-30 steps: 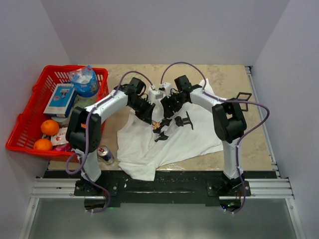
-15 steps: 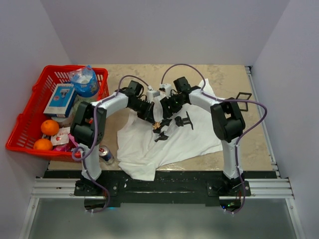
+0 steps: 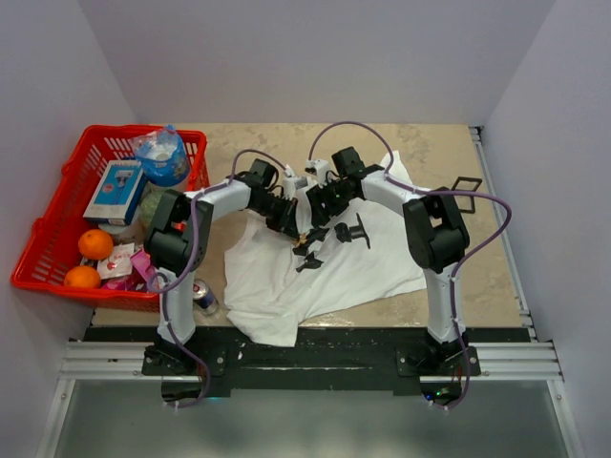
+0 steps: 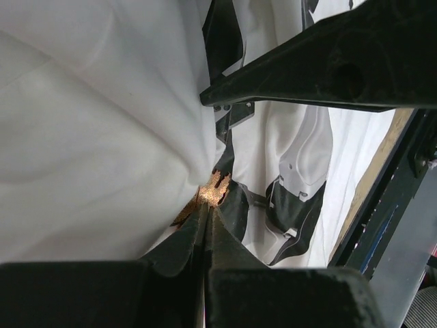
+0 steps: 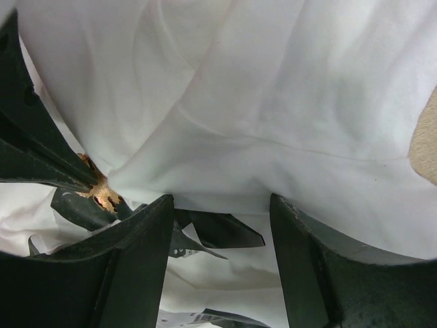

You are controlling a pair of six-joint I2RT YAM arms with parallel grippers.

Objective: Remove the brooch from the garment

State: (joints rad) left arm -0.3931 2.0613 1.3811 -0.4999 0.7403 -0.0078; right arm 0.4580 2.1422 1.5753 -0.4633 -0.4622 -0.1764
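Observation:
The garment (image 3: pixel 353 267) is a white T-shirt with a black print, spread on the table. The brooch (image 3: pixel 302 238) is a tiny tan-orange piece at the middle of the shirt's front; it also shows in the left wrist view (image 4: pixel 213 190) and the right wrist view (image 5: pixel 102 193). My left gripper (image 4: pixel 207 205) is shut on the brooch, and the cloth puckers towards its tips. My right gripper (image 5: pixel 222 205) is open just right of the brooch, with its fingers (image 5: pixel 140 246) pressed down on the shirt (image 5: pixel 259 123). Both grippers meet over the shirt (image 4: pixel 89 137).
A red basket (image 3: pixel 57 243) at the left holds two oranges (image 3: pixel 94 244), a blue plastic-wrapped package and a box (image 3: pixel 115 191). A can (image 3: pixel 201 296) stands by the shirt's left edge. A black frame-like piece (image 3: pixel 466 184) lies at the right.
The left arm's elbow has swung a little to the right. Both grippers have stayed at the brooch.

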